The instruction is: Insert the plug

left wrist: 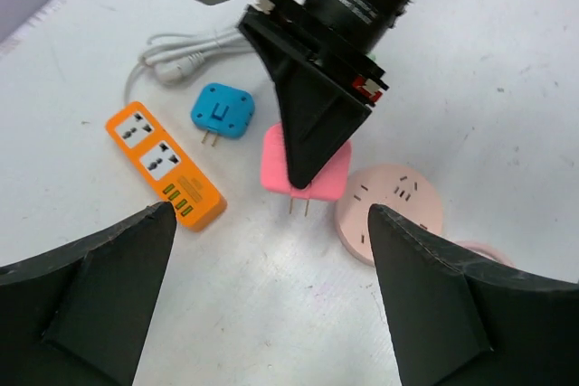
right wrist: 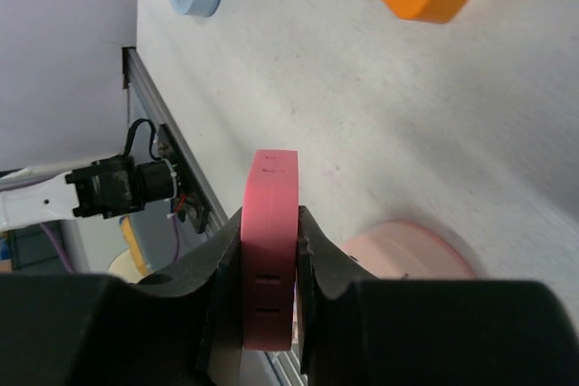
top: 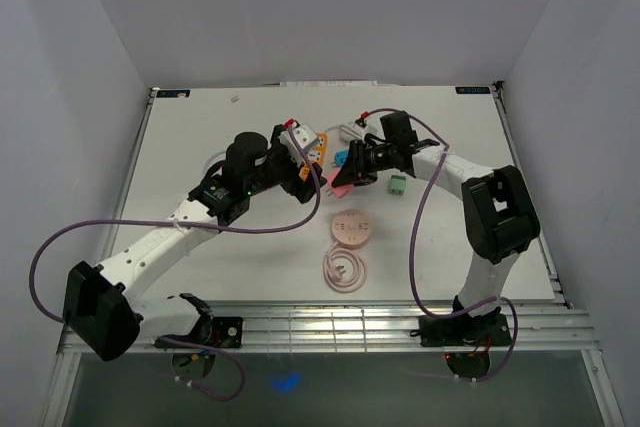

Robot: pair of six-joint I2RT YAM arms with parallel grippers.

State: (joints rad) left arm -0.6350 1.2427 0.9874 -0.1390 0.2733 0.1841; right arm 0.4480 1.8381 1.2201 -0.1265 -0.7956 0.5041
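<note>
Your right gripper (right wrist: 270,223) was clenched on the square pink plastic plug (right wrist: 271,183), pinching it across its flat faces with its 2 metal prongs (left wrist: 298,207) pointing down. The plug sat just beside the round pink plastic socket disc (left wrist: 398,205), with the prongs off the disc's rim and not over any slot. They were held clear of the table.

Your left gripper (left wrist: 271,296) hung released, jaws wide, near the disc but holding nothing. That looked like the main risk: pressed from above, a loose disc could skid away. With so narrow a pinch, the plug could also pivot if the prongs struck the disc's face.

Farther from the disc lay the orange power strip (left wrist: 167,169) and a blue plug (left wrist: 222,112).
</note>
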